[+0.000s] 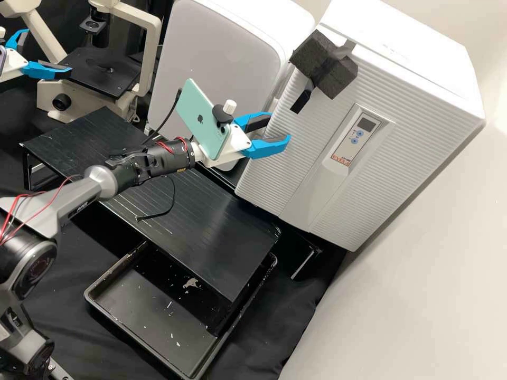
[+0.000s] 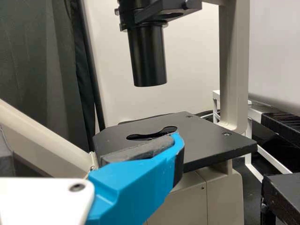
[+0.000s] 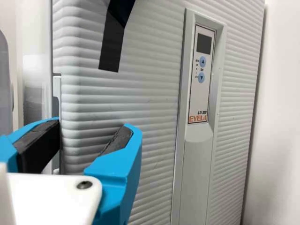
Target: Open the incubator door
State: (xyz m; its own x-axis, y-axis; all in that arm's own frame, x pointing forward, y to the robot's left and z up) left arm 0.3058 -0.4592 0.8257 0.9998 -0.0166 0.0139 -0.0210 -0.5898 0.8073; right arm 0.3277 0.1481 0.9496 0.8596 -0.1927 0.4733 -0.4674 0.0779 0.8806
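Note:
The white incubator [image 1: 364, 195] stands at the right in the high view, its ribbed door shut, with a narrow control panel [image 1: 356, 140] and a black foam block [image 1: 338, 74] strapped near its upper left. My right gripper [image 1: 280, 125] is open at the door's left side, nothing between its fingers. In the right wrist view the right gripper [image 3: 96, 125] has its fingers spread before the door's side edge and ribbed door [image 3: 154, 93]; contact cannot be told. My left gripper [image 1: 48, 51] is open by the microscope, and one finger of the left gripper [image 2: 176, 140] shows against the microscope's stage.
A microscope [image 1: 97, 74] stands at the back left, and a white rounded appliance [image 1: 216, 53] is left of the incubator. Below the right arm are a black slatted stand [image 1: 195, 227] and a black tray [image 1: 142, 338]. A pale wall rises along the right.

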